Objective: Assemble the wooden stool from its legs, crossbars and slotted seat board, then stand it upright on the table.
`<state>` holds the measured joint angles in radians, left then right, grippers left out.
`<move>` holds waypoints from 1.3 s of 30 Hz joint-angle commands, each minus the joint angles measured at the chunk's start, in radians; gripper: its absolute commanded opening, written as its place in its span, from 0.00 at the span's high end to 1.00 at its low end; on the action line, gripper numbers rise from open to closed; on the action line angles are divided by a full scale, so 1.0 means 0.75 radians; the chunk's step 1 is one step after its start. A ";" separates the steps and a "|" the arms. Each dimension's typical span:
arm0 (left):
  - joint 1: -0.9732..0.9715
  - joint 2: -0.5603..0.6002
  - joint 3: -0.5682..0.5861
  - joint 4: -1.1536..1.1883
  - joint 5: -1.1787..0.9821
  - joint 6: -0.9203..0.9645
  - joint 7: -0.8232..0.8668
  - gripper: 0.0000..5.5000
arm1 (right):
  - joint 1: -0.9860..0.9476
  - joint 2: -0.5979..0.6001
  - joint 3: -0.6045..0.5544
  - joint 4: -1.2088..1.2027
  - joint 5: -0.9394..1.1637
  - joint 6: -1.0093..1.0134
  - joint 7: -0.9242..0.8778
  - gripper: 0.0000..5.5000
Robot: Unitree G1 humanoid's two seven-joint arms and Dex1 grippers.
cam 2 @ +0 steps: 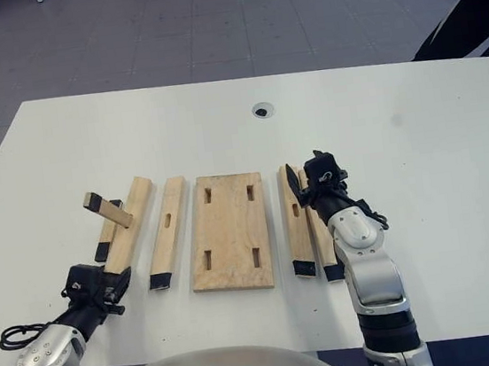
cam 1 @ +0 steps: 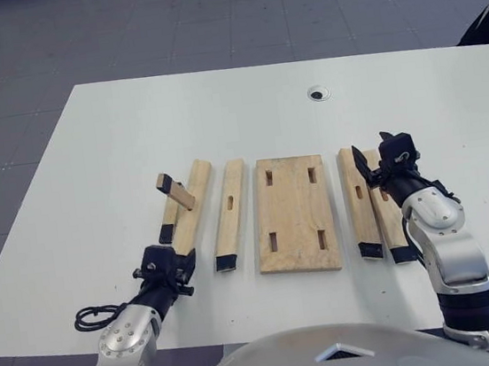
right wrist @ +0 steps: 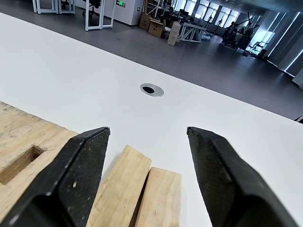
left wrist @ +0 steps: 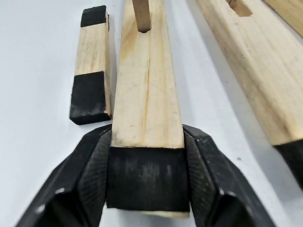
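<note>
Left gripper [cam 1: 167, 266], lower left, is clamping the black-capped near end of the outer left leg [cam 1: 191, 209], which is running lengthwise away from it. Right gripper [right wrist: 147, 134] is hovering spread over the right-hand legs [cam 1: 362, 218].

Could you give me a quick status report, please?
Left tool shut on left leg, crossbar stuck in it. Right tool open over right legs. Seat board flat between.
</note>
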<state>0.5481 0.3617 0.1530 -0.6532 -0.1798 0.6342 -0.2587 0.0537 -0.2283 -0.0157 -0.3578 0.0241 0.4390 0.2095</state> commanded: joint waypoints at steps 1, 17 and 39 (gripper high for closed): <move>-0.406 0.011 0.138 0.007 -0.192 0.105 -0.021 0.63 | -0.135 0.068 -0.199 0.064 0.239 0.181 0.003 0.46; -1.444 -0.003 0.088 0.797 -1.024 0.725 -0.593 0.63 | -0.542 -0.114 -0.436 0.373 1.325 0.846 0.683 0.09; -1.402 -0.170 0.134 0.688 -1.505 0.930 -0.241 0.63 | -0.713 0.055 -0.405 0.463 1.747 0.833 0.574 0.07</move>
<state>-0.5116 0.2239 0.2658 -0.1218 -1.2882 1.3285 -0.4505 -0.4510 -0.1960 -0.3209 -0.0259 1.3168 1.0720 0.6585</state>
